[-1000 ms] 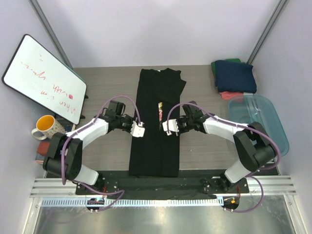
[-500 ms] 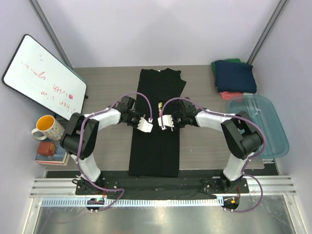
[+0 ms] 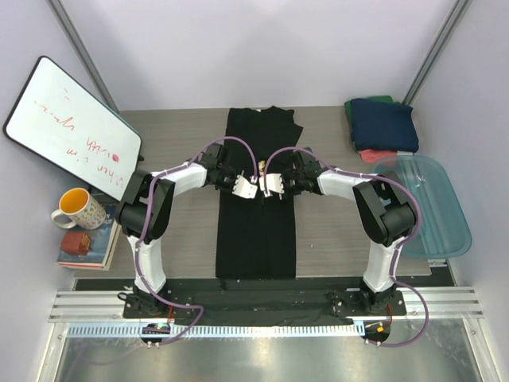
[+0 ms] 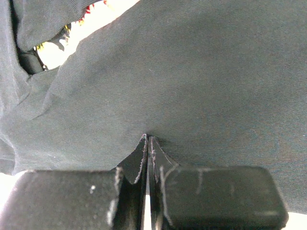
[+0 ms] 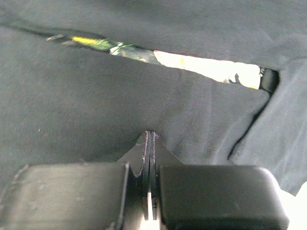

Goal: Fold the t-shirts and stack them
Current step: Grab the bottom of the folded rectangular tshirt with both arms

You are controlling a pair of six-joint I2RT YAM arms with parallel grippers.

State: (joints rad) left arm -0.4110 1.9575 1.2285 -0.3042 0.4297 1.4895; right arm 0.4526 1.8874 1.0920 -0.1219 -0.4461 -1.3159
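The black t-shirt (image 3: 256, 239) lies lengthwise down the middle of the table as a long narrow strip. My left gripper (image 3: 248, 188) and right gripper (image 3: 269, 186) sit almost touching over its middle. Both are shut on black cloth folded in from the sides. In the left wrist view the closed jaws (image 4: 147, 139) pinch the cloth, with a bit of the print (image 4: 96, 14) showing at the top left. In the right wrist view the jaws (image 5: 149, 134) pinch cloth below a narrow slit showing the print (image 5: 201, 64). A folded navy tee (image 3: 384, 123) lies on a coral-red one (image 3: 374, 154) and a green one (image 3: 380, 100).
The translucent blue tub (image 3: 421, 203) stands at the right edge, just below the folded stack. A whiteboard (image 3: 71, 127) leans at the left. An orange mug (image 3: 75, 207) and some books (image 3: 79, 247) sit below it.
Both grippers have moved up the shirt toward its collar, drawing the cloth over the print. The shirt still looks about as wide.
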